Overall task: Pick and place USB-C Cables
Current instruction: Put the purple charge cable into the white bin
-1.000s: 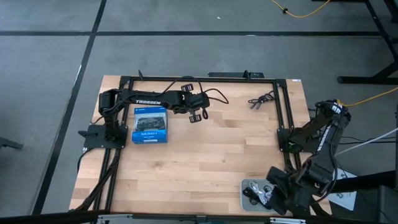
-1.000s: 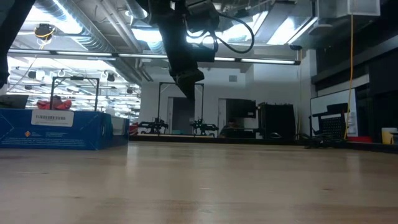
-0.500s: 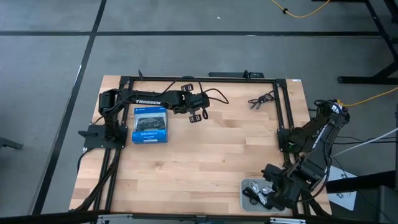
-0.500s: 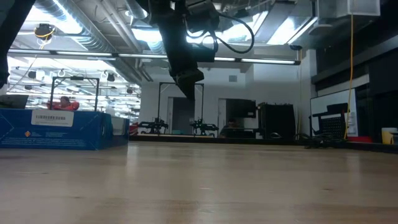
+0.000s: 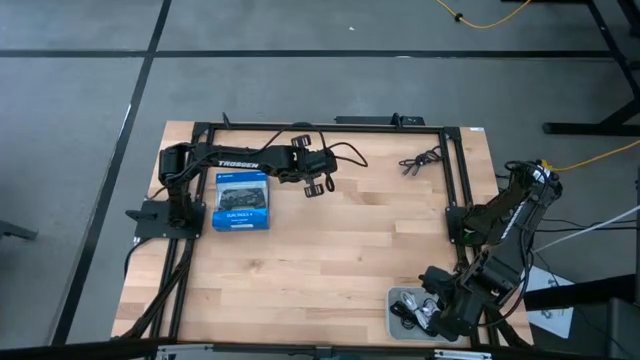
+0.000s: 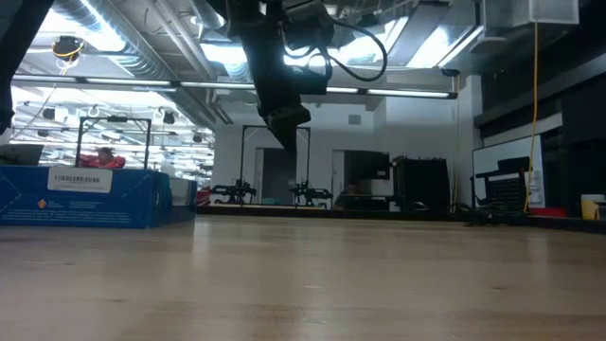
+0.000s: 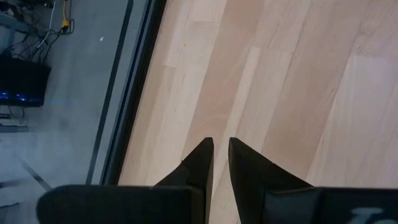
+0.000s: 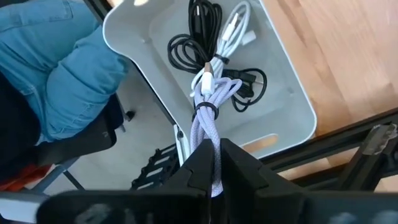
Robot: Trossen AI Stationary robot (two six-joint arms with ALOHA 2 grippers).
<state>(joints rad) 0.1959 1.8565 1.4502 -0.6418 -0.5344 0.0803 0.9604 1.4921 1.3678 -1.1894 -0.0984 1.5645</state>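
Observation:
My right gripper (image 8: pixel 214 152) is shut on a pale grey-white braided cable bundle (image 8: pixel 208 112) above the grey tray (image 8: pixel 292 81) at the table's near right corner (image 5: pixel 400 298). Inside the tray lie black coiled cables (image 8: pixel 186 50) and a white cable (image 8: pixel 235 28). One more black cable (image 5: pixel 420 160) lies on the wood near the far right corner. My left gripper (image 5: pixel 318 186) hangs slightly open over bare wood (image 7: pixel 221 146), beside the blue box (image 5: pixel 240 200). My right gripper pinches the pale cable bundle between its two fingers at one end of the bundle (image 8: pixel 209 144), just behind its black tie. The fingers come from above and lie along the bundle. The bundle reaches out past the fingertips over the tray's cables; whether its free end (image 8: pixel 205 78) rests on them I cannot tell.
A black metal frame (image 5: pixel 455 180) runs round the table's edges. A person in blue trousers (image 8: pixel 68 81) sits just off the near edge by the tray. The middle of the wooden table (image 5: pixel 340 250) is bare.
My right arm has turned its gripper a little, keeping it and the pale cable over the tray. The left arm has kept still.

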